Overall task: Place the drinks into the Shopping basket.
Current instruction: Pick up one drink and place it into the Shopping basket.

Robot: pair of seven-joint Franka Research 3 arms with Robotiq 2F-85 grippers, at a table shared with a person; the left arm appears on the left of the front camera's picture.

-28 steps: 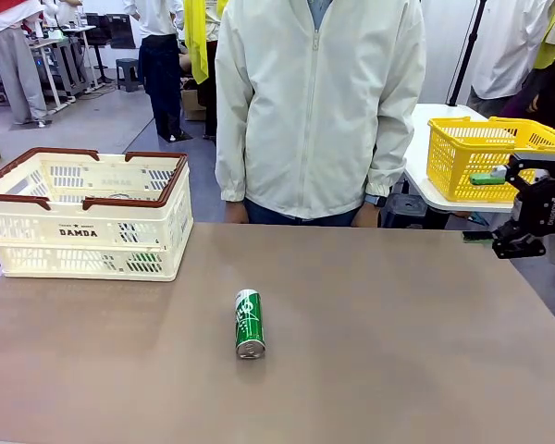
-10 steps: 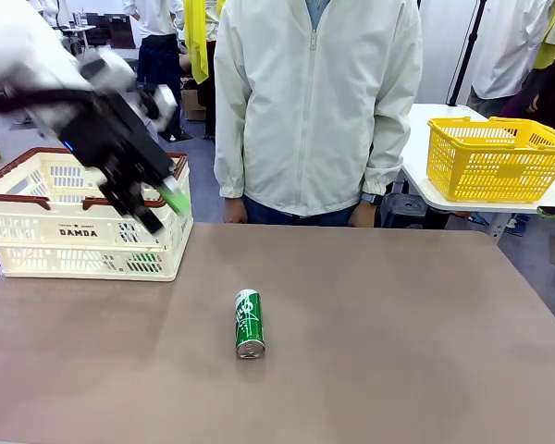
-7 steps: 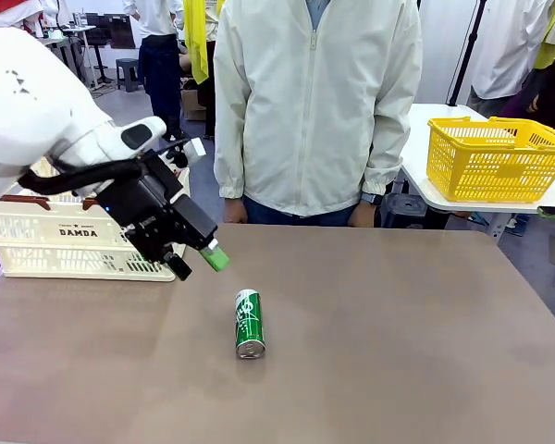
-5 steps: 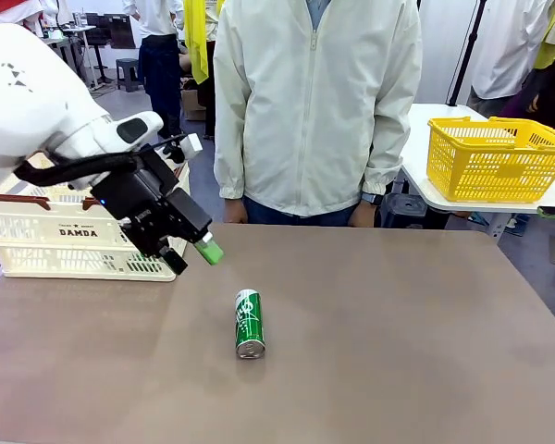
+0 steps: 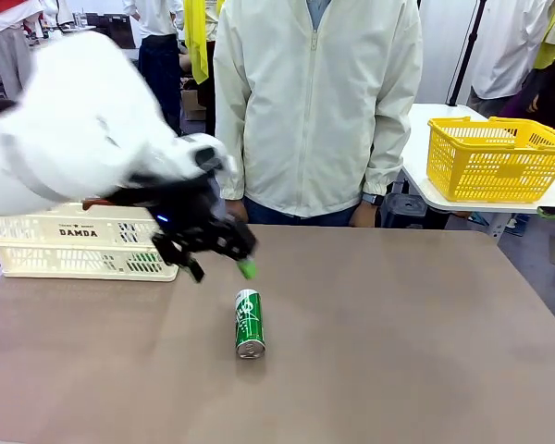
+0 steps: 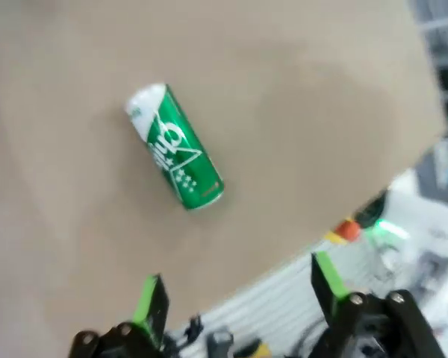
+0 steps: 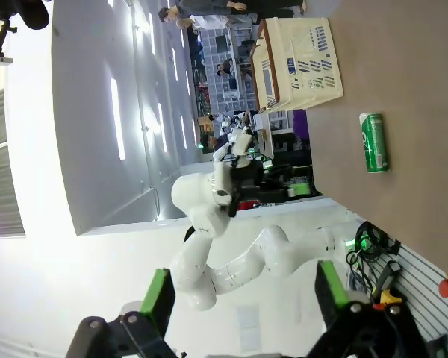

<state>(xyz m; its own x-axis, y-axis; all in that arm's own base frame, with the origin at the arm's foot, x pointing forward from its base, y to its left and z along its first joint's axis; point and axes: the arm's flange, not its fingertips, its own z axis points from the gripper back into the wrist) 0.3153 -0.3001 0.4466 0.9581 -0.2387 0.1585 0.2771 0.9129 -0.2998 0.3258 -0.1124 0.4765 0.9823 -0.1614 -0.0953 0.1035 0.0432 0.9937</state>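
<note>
Your left pincer (image 5: 220,269) hung released and empty above the table (image 5: 398,342), its two green-padded fingers (image 6: 150,298) spread wide apart in the left wrist view with nothing between them. In the front view it was motion-blurred, sitting just above and to the left of the green can (image 5: 249,323), apart from it and not touching. That can lay on its side near the middle of the table, its silver top toward the robot's side; in the left wrist view the can (image 6: 176,157) lay ahead of the fingers, angled across the brown surface. Behind the left arm, the Shopping basket (image 5: 83,242) stood at the far left of the table, cream-white with its "DAMDA" label facing you, partly covered by the white arm; something green showed through its lower slots, too small to identify. Your right pincer (image 7: 243,298) was likewise released, its fingers held apart on nothing, looking across at the can (image 7: 373,142) and the basket (image 7: 295,63) from well away. A person in a pale zip jacket (image 5: 319,102) stood at the far edge of the table, and a yellow mesh basket (image 5: 495,157) rested on a white side table to the right.
</note>
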